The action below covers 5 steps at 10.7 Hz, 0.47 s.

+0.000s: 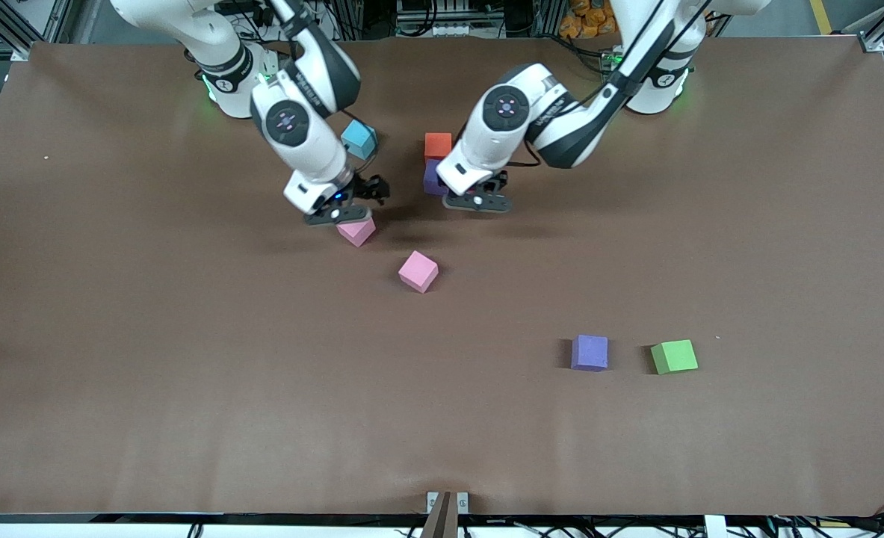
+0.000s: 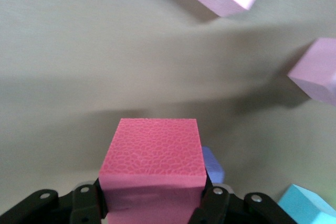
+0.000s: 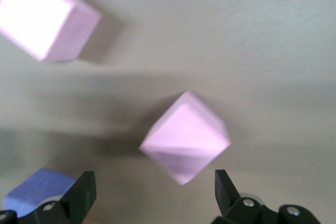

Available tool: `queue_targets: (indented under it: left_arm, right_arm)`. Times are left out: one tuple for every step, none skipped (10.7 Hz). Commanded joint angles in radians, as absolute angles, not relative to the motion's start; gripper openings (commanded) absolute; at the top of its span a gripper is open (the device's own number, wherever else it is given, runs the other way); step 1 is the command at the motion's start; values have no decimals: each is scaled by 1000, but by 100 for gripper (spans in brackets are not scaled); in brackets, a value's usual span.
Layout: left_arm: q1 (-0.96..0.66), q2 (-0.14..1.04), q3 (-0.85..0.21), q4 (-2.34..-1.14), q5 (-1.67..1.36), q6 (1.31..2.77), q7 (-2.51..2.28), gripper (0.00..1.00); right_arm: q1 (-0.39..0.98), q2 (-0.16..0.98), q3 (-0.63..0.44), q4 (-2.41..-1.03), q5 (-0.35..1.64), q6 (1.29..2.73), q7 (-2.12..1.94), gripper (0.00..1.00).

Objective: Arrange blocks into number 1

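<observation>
Brown matte table is filling the view, cables and framing running along its edge by the bases. Left gripper is pinching the red block, half hiding a purple block beside the orange block. Right gripper is hanging wide open over one pink block; the other pink block is sitting nearer the camera.

Setting: a robotics laboratory. Two white arms are mounted at the 12 o'clock edge of a table covered in plain brown sheeting. Aluminium framing stands at 10 o'clock, with cable bundles at 12 o'clock. Small foam cubes serve as test pieces on the surface.
</observation>
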State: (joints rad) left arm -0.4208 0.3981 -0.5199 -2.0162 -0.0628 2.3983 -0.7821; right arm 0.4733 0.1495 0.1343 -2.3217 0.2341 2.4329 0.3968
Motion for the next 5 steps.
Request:
queue_targets:
  left_arm:
    - [-504, 472, -441, -1918, -64, 2379, -730, 0]
    - [-532, 494, -417, -1896, -64, 2379, -715, 0]
    - [-541, 511, -408, -1881, -37, 2379, -713, 0]
    - [-541, 529, -408, -1872, -3, 2379, -713, 0]
    - [-554, 549, -403, -1852, 0, 2379, -719, 0]
  right_arm:
    - [373, 140, 149, -2341, 236, 2433, 418, 100]
    - [362, 147, 147, -2341, 236, 2442, 508, 100]
    - [350, 149, 143, -2339, 236, 2447, 617, 99]
    - [344, 158, 140, -2336, 238, 2450, 726, 99]
    - [348, 176, 138, -2327, 239, 2470, 861, 99]
